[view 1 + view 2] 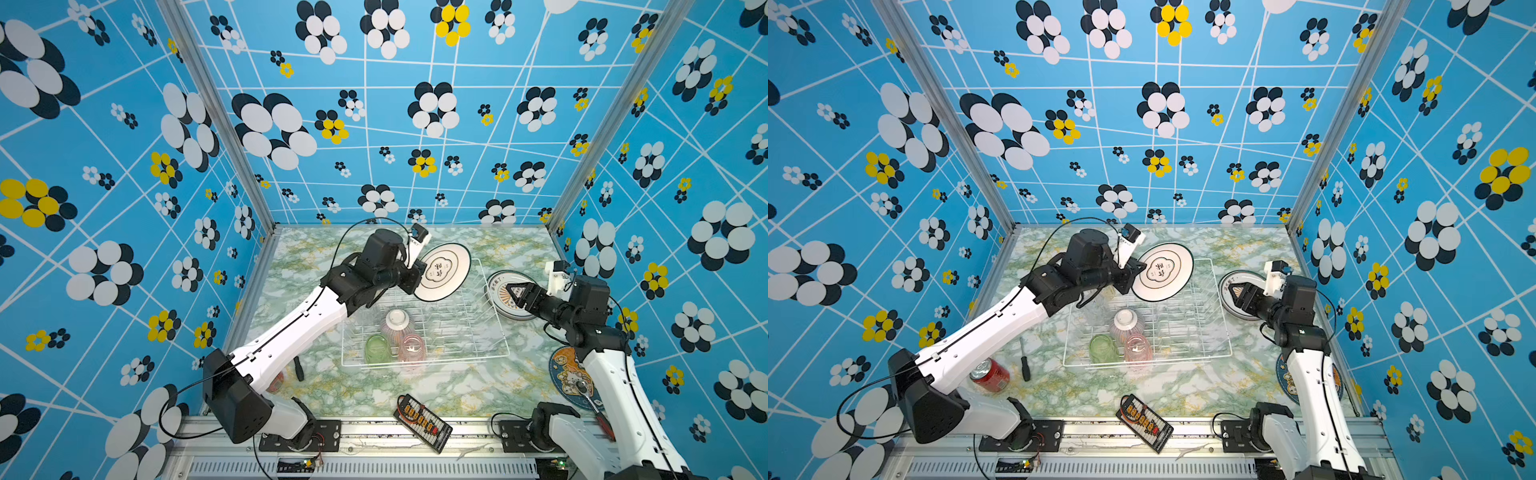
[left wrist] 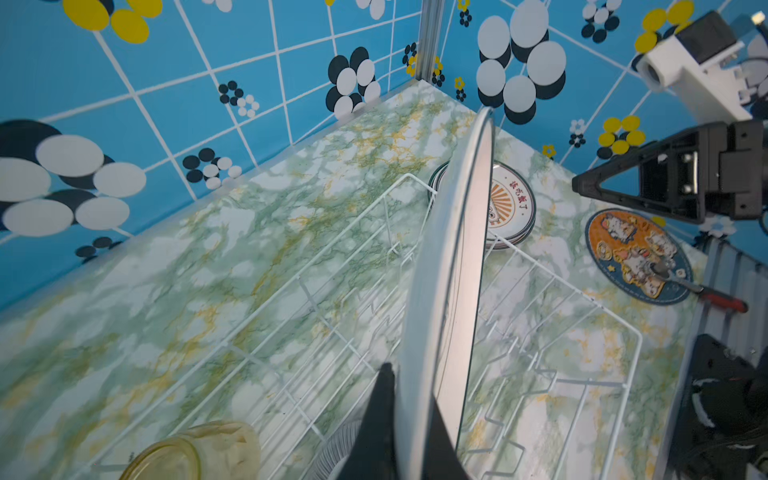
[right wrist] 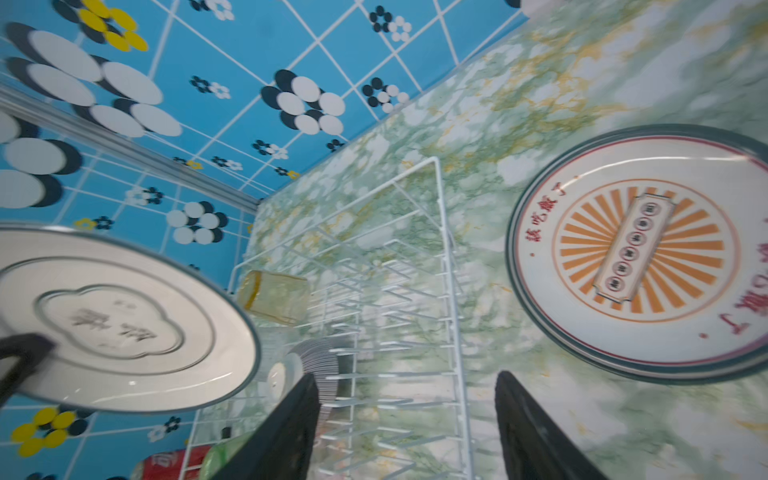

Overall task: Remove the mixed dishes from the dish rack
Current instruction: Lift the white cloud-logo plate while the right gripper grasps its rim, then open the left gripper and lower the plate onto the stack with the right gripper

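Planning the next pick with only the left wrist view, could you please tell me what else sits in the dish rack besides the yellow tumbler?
Observer: A green tumbler and a pink tumbler sit at the dish rack's near end, by an upturned striped bowl.
Operator: Is the right gripper free?
Observer: Yes, it is open, nothing between its jaws.
Operator: Anything on the table left of the rack?
Observer: A red can and a dark-handled screwdriver lie there.

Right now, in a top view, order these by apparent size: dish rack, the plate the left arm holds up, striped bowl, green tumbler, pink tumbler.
1. dish rack
2. held plate (raised nearer the camera, so flattered)
3. striped bowl
4. green tumbler and pink tumbler: look alike, no ranking.
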